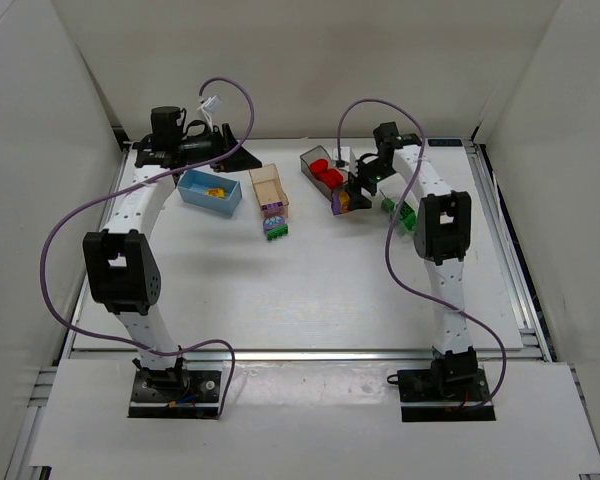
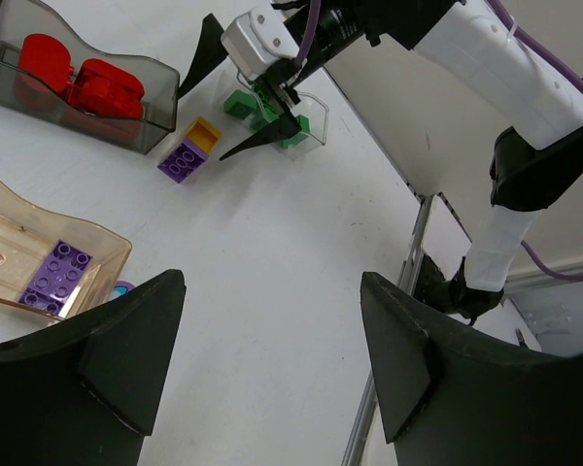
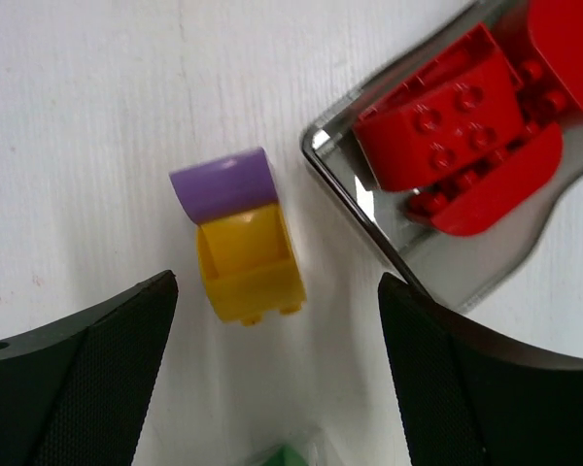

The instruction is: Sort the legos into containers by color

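Right gripper (image 3: 275, 286) hangs with its jaws apart and nothing in it, straight over the purple-and-yellow clump (image 3: 241, 243). The clump sits on the table just beside the corner of the grey bin (image 2: 0, 49) that has the red bricks (image 3: 447, 126) in it.

We reckon this clump is light, rigid plastic with slick sides, so it won't squash, but it could squirt out of a sloppy pinch. The purple piece (image 3: 222, 184) looks rounded from above, so we'd take the yellow piece (image 3: 251, 262) across its flat side walls, low down. The two colours seem stuck together, so they probably need splitting before binning.

Left gripper (image 2: 272, 282) is spread wide and empty too, above the table near the tan bin (image 2: 112, 250), where one purple brick (image 2: 56, 277) lies. The green bricks (image 2: 241, 102) are in the clear bin (image 2: 316, 112).
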`<state>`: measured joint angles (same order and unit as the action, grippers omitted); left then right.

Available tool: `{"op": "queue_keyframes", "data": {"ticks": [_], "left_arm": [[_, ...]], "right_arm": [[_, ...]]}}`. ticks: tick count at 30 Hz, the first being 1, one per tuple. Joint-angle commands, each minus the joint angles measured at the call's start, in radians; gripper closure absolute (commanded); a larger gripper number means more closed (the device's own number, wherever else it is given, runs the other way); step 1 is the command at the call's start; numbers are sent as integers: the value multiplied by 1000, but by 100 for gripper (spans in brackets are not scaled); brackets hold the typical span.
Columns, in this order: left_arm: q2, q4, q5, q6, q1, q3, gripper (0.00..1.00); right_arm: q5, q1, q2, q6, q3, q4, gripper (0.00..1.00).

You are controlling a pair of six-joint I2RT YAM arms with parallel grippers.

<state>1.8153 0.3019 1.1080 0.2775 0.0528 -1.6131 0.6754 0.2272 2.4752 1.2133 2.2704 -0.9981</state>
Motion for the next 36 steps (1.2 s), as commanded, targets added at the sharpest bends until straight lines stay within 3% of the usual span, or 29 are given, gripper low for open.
{"op": "queue_keyframes", "data": {"ticks": [1,7,12,14,17,23,27,31,36], "left_arm": [[-1,-10,7,-8,-10,-36,17],[12,-9,7,-8,-14,-41,16],[18,-9,10,-3,-16,-41,16],[21,-9,16,-1,-16,-41,16],[18,-9,21,2,-16,-39,16],[16,-9,23,8,-13,-37,15],[19,-10,19,11,-14,-38,16],[12,-10,38,14,-4,-27,17],[-20,-10,151,-9,48,64,18]], "right_arm": [[36,29,8,46,37,-37,13],[52,47,-4,55,5,-48,19],[46,46,-27,58,-28,-62,36],[43,44,-35,57,-41,-66,35],[32,37,-48,71,-69,-65,27],[27,27,-58,63,-80,-56,34],[29,26,-56,40,-75,-47,51],[29,29,-77,11,-81,-54,80],[91,20,-224,-81,-189,6,88]]}}
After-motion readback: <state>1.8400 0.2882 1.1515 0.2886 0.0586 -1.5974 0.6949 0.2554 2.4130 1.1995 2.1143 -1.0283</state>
